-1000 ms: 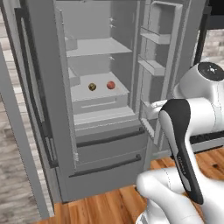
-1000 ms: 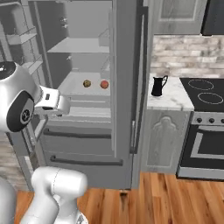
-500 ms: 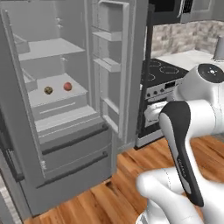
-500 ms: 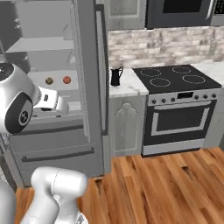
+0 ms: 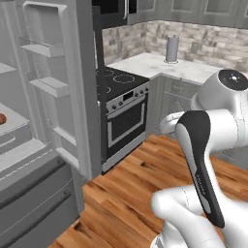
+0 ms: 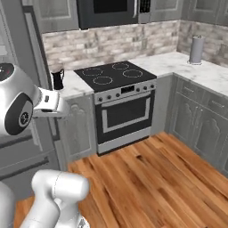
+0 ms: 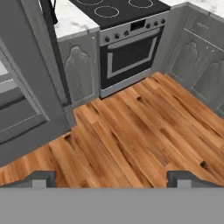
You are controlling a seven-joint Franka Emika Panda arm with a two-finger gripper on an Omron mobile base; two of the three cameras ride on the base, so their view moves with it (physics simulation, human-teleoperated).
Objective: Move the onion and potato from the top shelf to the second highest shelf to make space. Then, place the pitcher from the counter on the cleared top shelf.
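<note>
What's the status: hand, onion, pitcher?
Hand open, empty, over wood floor. Onion on its fridge shelf, unmoved. Pitcher on counter beside stove. Nothing in the way.

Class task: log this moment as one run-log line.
tool: open, empty | onion: on fridge shelf | pitcher: on counter | facing: stove

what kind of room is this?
A rendered home kitchen, by the look of it: a stove with a black cooktop and oven door, an open fridge beside it, marbled counter over grey cabinets, and a brick backsplash. Wood plank floor.
</note>
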